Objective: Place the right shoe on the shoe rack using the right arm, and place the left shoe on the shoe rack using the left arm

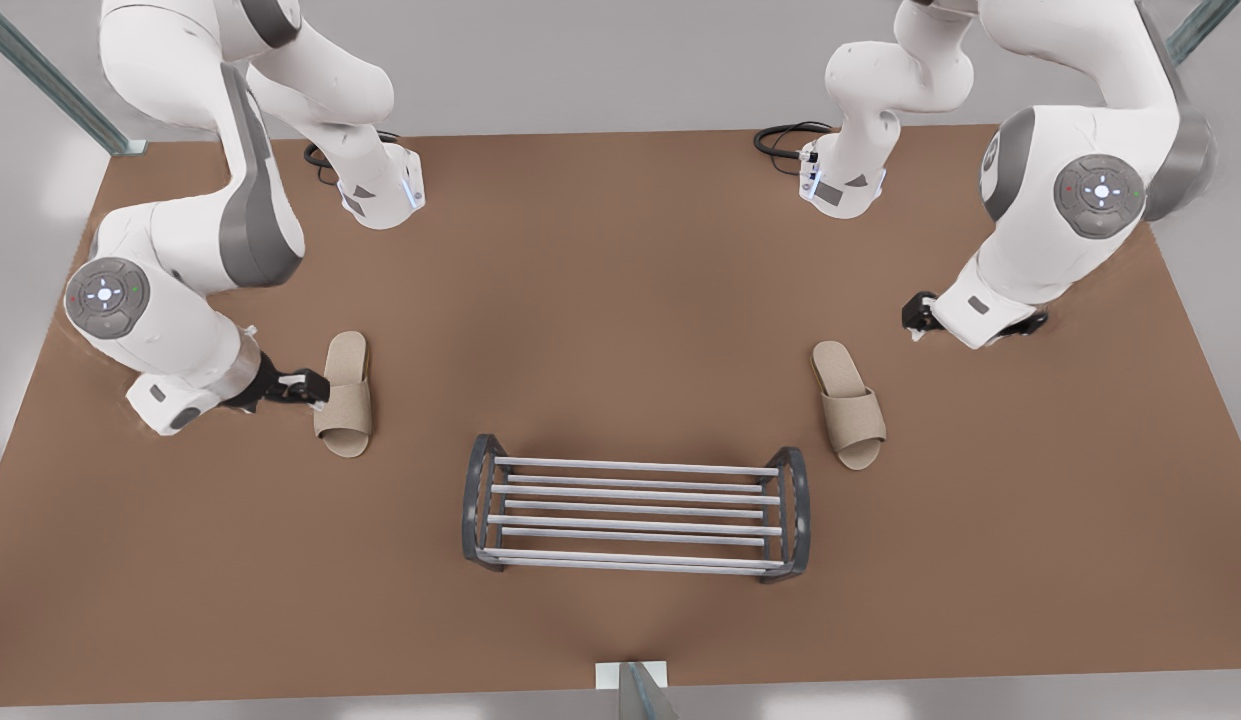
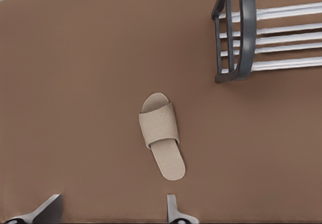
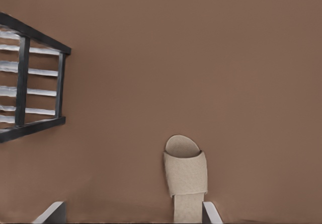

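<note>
Tools spread: right tool [image 1: 310, 388] at woven right shoe [image 1: 346, 398], left tool [image 1: 916, 318] near left shoe [image 1: 848, 405]

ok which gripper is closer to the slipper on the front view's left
Right. The right gripper is open, right beside that slipper. The left gripper, also open, is across the table, nearer the other slipper but apart from it.

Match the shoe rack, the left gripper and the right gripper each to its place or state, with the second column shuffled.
1. shoe rack
2. left gripper
3. right gripper

A. open, right beside the slipper on the front view's left
B. open, apart from the slipper on the front view's right
C. stands between both slippers

Pairs: 1-C, 2-B, 3-A
</note>
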Tool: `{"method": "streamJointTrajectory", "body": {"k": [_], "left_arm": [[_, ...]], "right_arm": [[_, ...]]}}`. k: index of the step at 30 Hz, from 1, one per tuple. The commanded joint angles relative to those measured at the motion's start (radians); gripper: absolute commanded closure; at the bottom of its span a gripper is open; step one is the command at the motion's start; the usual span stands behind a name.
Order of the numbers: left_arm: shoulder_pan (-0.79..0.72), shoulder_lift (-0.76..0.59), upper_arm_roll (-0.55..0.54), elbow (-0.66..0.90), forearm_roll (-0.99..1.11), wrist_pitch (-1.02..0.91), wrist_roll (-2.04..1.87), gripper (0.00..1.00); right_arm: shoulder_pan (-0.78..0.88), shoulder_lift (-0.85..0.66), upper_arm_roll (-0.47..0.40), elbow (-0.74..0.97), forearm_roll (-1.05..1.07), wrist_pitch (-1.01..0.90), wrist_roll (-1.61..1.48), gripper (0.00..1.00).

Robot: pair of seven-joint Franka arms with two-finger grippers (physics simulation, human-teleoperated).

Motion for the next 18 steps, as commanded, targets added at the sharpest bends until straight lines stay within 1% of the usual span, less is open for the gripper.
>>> {"method": "streamJointTrajectory", "body": {"k": [1,2,3,4,6,7,8,9,11,12,13,14,15,17,18], "left_arm": [[-0.379,0.083,-0.003,-0.076,0.326,-0.013,-1.416,0.0],[-0.429,0.085,-0.003,-0.199,0.45,0.064,-1.687,0.0],[-0.448,0.085,-0.003,-0.256,0.495,0.072,-1.847,0.0],[-0.468,0.088,-0.003,-0.317,0.53,0.079,-2.072,0.0],[-0.516,0.085,-0.003,-0.397,0.541,0.104,-2.448,0.0],[-0.521,0.083,-0.003,-0.444,0.584,0.132,-2.652,0.0],[-0.518,0.085,0.0,-0.484,0.612,0.191,-2.832,0.0],[-0.516,0.093,0.029,-0.506,0.622,0.254,-2.959,0.0],[-0.514,0.094,0.034,-0.57,0.639,0.412,-3.073,0.0],[-0.514,0.094,0.037,-0.615,0.65,0.484,-3.083,0.0],[-0.514,0.09,0.038,-0.662,0.763,0.518,-3.197,0.0],[-0.514,0.09,0.046,-0.67,0.809,0.558,-3.206,0.0],[-0.514,0.09,0.049,-0.682,0.851,0.592,-3.205,0.0],[-0.514,0.09,0.083,-0.74,0.986,0.685,-3.205,0.0],[-0.514,0.09,0.106,-0.785,1.072,0.727,-3.205,0.0]], "right_arm": [[0.015,-0.021,0.159,0.002,-0.002,-0.133,0.001,0.0],[0.016,-0.039,0.24,-0.001,0.0,-0.15,0.001,0.0],[0.044,-0.047,0.271,-0.008,-0.003,-0.158,0.001,0.0],[0.065,-0.072,0.281,-0.037,-0.025,-0.162,0.0,0.0],[0.261,-0.107,0.284,-0.175,-0.267,-0.15,-0.002,0.0],[0.331,-0.119,0.284,-0.245,-0.374,-0.124,-0.008,0.0],[0.375,-0.131,0.278,-0.304,-0.436,-0.09,-0.014,0.0],[0.374,-0.141,0.271,-0.337,-0.453,-0.063,-0.035,0.0],[0.194,-0.142,0.258,-0.353,-0.45,0.032,-0.302,0.0],[0.063,-0.141,0.272,-0.353,-0.445,0.1,-0.449,0.0],[-0.019,-0.141,0.277,-0.353,-0.445,0.164,-0.598,0.0],[-0.161,-0.138,0.373,-0.354,-0.445,0.201,-0.669,0.0],[-0.333,-0.133,0.493,-0.376,-0.445,0.252,-0.74,0.0],[-0.631,-0.124,0.649,-0.405,-0.445,0.362,-1.006,0.0],[-0.735,-0.101,0.686,-0.417,-0.445,0.419,-1.147,0.0]]}}
